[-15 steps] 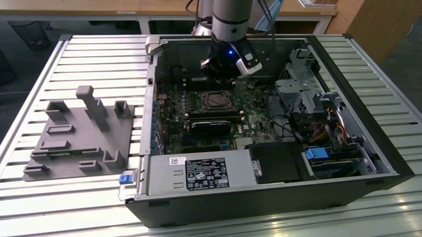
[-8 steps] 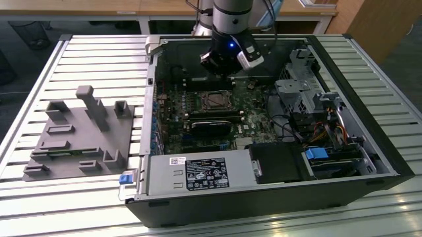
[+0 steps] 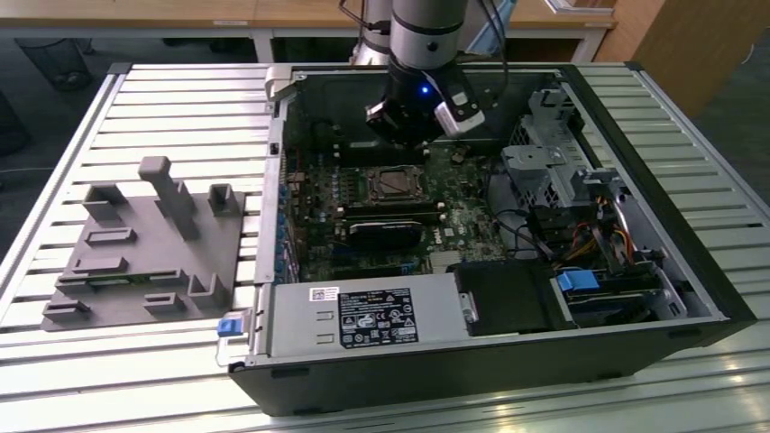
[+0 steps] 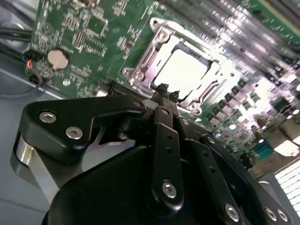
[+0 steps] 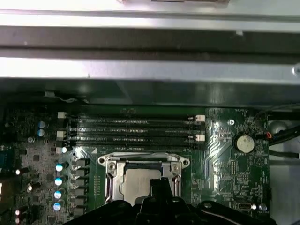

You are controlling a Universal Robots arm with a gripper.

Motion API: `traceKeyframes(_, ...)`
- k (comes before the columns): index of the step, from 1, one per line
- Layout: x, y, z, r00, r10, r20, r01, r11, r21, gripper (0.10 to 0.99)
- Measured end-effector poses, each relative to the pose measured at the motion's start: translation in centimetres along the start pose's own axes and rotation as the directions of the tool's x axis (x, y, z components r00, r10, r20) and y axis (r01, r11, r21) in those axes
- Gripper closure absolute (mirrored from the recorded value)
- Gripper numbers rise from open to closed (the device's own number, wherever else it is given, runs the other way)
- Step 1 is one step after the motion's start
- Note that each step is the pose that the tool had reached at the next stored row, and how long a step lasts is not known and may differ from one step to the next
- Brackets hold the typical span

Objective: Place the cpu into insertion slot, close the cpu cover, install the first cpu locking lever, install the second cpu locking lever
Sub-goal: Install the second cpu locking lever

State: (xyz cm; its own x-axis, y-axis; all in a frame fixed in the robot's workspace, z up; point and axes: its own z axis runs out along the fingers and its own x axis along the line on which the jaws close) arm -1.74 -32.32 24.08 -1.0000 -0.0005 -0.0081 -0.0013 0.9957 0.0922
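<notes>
Where everything sits

Open black computer case (image 3: 506,361) lies on the slatted table (image 3: 180,90); grey plastic fixture block (image 3: 151,253) is at its exterior view's left, square silver cpu (image 3: 394,183) inside the case.

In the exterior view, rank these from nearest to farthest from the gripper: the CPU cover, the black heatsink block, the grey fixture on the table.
1. CPU cover, just below the gripper in the picture.
2. Black heatsink block, further down the motherboard.
3. Grey fixture, outside the case at the exterior view's left.

No legible text; white label (image 3: 375,317) on power supply unreadable
</notes>
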Motion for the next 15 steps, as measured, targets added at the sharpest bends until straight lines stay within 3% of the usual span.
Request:
traceKeyframes(10,0.0,-2.28,-0.2,1.0,0.0,0.0,0.0,1.0,0.0,0.98)
traceKeyframes(15,0.0,-2.85,-0.2,1.0,0.0,-0.0004,0.0,1.0,-0.003,0.98)
